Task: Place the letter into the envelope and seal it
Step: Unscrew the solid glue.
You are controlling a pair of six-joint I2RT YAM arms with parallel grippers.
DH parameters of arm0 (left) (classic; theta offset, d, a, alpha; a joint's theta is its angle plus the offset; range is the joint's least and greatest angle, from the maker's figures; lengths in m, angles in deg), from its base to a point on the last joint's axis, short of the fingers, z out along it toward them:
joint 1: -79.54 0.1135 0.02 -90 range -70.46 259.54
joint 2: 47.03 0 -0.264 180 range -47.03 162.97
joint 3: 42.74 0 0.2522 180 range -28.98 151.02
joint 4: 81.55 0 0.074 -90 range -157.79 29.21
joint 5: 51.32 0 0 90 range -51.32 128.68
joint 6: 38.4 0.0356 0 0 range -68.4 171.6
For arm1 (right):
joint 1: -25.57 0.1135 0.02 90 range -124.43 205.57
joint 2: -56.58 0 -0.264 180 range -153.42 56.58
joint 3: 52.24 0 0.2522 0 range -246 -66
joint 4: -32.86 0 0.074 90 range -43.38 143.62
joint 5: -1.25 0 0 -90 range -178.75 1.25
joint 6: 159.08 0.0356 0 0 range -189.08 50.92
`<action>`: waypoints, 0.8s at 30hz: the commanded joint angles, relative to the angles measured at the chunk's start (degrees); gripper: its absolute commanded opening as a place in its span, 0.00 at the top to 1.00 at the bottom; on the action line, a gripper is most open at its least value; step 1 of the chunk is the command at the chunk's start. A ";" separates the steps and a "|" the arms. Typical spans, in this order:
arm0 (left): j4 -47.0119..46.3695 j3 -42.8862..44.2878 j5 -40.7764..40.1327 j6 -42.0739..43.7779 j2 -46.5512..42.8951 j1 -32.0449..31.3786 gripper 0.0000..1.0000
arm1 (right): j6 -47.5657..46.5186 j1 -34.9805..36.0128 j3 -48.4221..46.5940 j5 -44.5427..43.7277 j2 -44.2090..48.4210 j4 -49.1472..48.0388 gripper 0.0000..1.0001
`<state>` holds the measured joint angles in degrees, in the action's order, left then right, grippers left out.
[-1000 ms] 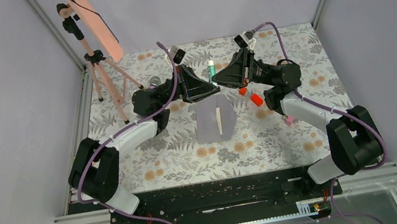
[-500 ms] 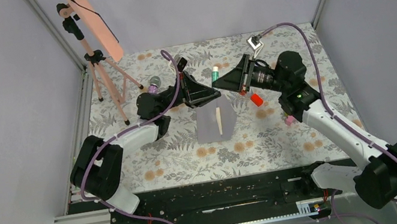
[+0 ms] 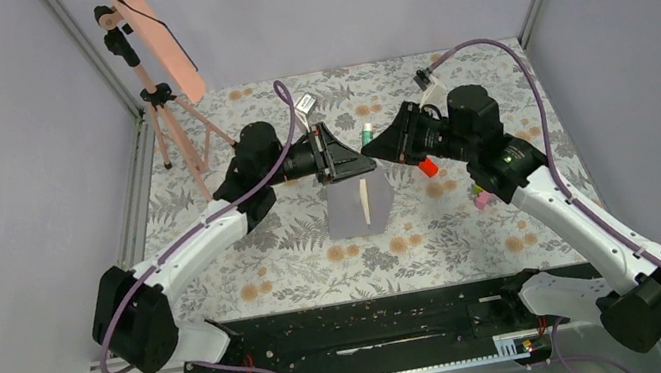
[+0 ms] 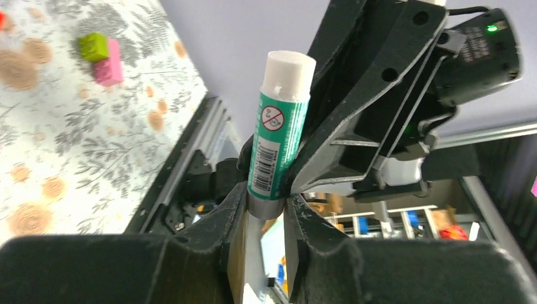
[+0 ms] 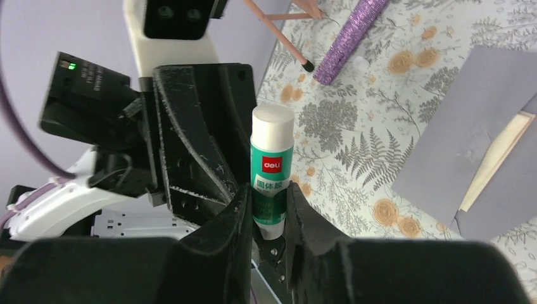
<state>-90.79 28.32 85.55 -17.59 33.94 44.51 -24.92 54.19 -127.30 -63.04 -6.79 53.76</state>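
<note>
Slippage looms: right claw [image 5: 267,197] clamps the glue stick [image 5: 272,166], left claw [image 4: 264,199] straddles it, grip unclear; mistimed release could drop it.

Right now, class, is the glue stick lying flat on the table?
No, the glue stick is clamped between the fingers of the right gripper, up off the table.

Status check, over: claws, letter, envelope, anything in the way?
Right claw shut on glue stick. Left claw around it too, grip unclear. Letter showing in envelope, unsealed. Red piece beside envelope, apart.
</note>
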 commanded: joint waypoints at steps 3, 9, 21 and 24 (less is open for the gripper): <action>28.18 9.88 -19.25 18.58 -3.40 -2.91 1.00 | -3.03 4.63 -3.13 -1.64 -1.14 8.11 1.00; 39.08 17.09 -31.01 24.82 -1.84 -8.48 1.00 | -1.99 6.47 -7.08 -4.36 -5.30 11.66 1.00; 46.81 23.07 -27.09 30.65 -1.61 -8.83 0.56 | -3.83 7.18 -7.21 -2.91 -7.12 11.48 1.00; 46.72 22.56 -18.80 31.00 -3.59 -5.58 0.38 | -3.80 5.72 -4.79 2.77 -6.58 6.90 1.00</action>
<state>-40.02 47.51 58.17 12.14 32.82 35.64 -26.88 59.13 -134.29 -70.45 -14.66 65.34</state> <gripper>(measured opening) 0.540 0.233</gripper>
